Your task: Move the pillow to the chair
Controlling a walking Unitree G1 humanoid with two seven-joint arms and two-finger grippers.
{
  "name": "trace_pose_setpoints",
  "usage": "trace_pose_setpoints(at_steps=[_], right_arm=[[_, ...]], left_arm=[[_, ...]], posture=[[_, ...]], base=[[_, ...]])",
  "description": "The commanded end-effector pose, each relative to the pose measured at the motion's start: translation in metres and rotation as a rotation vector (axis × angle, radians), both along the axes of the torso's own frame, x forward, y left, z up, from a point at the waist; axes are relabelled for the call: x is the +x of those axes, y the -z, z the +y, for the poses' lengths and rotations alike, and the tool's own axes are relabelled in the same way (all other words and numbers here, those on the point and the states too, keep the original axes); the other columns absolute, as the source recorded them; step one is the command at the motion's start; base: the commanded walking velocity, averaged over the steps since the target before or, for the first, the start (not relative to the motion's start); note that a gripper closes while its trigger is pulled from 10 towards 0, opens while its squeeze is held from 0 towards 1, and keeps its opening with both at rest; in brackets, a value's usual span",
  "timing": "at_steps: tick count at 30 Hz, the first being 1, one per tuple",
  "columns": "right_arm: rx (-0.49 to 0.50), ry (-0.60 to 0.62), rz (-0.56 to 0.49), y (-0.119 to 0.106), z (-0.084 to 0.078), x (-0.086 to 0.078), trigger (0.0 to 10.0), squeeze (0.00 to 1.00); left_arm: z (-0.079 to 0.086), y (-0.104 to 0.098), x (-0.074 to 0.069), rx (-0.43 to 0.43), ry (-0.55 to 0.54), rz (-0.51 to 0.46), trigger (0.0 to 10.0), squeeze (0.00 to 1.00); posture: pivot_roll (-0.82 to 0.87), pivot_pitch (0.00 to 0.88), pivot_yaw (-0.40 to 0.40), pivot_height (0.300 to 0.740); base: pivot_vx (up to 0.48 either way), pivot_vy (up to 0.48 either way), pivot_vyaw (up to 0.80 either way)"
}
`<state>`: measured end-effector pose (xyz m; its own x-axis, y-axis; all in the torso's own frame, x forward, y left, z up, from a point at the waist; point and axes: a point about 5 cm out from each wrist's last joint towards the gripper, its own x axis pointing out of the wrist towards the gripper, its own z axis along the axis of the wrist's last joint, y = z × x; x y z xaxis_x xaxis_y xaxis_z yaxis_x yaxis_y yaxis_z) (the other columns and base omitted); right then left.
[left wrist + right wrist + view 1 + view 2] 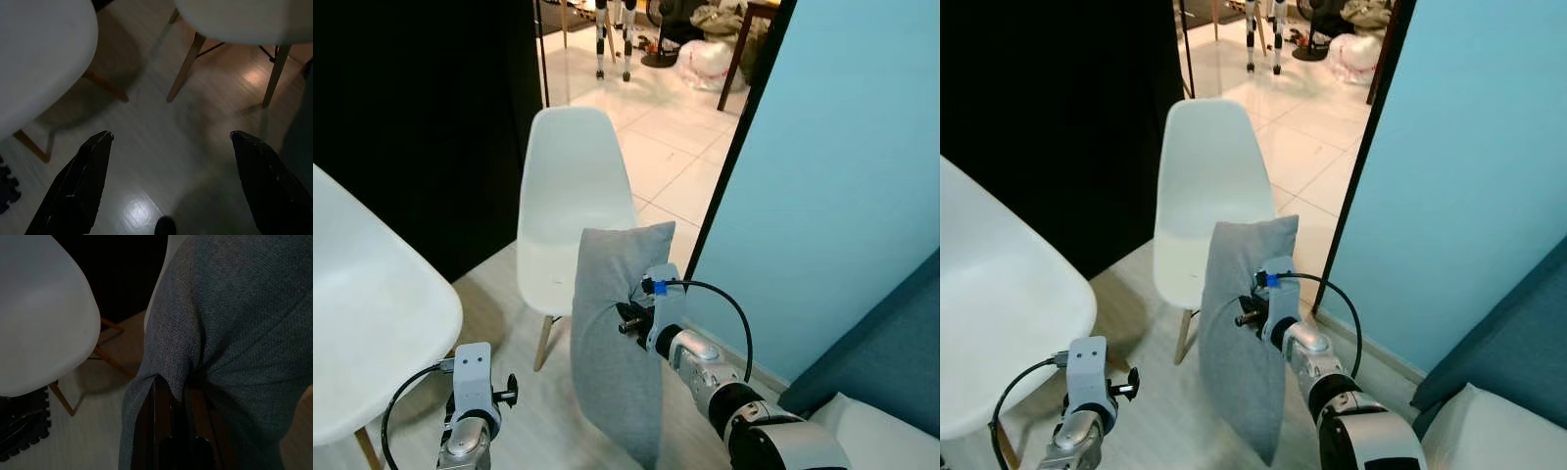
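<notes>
The right gripper (631, 311) pinches the grey pillow (619, 333), which hangs upright, long axis vertical, just before the white chair (563, 211). The chair's seat lies beyond the pillow. The left gripper (171, 161) hangs spread and idle beside the chair.

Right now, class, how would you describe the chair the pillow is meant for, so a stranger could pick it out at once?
Start at the light blue wall on the right. Just left of its dark edge stands a white chair on wooden legs, its backrest toward the tiled room. The grey pillow, held by the right gripper, hangs before its seat; the other white chair sits nearer, at the left edge.
</notes>
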<state>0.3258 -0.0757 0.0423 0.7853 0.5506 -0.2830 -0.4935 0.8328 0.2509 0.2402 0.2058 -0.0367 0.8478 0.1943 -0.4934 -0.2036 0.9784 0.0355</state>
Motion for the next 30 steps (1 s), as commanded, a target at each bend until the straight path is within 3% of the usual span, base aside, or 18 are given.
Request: trace_pose_setpoints(at_steps=[1,20,30], right_arm=[[0.034,-0.017,-0.058,-0.013,0.007,0.007,10.0,0.0],[0.043,-0.048,-0.064,-0.015,0.014,0.006,10.0,0.0],[0.06,-0.152,-0.102,-0.019,0.026,0.003,10.0,0.0]], left_arm=[[-0.002,-0.001,0.001,-0.006,0.003,-0.008,10.0,0.0],[-0.011,-0.002,0.005,-0.017,0.021,-0.026,10.0,0.0],[-0.014,-0.001,0.004,-0.016,0.036,-0.019,10.0,0.0]], posture=[[0.02,0.033,-0.06,0.74],[0.02,0.044,-0.057,0.74],[0.03,0.048,-0.055,0.74]], base=[[0.405,0.0,0.0],[0.415,0.0,0.0],[0.422,0.0,0.05]])
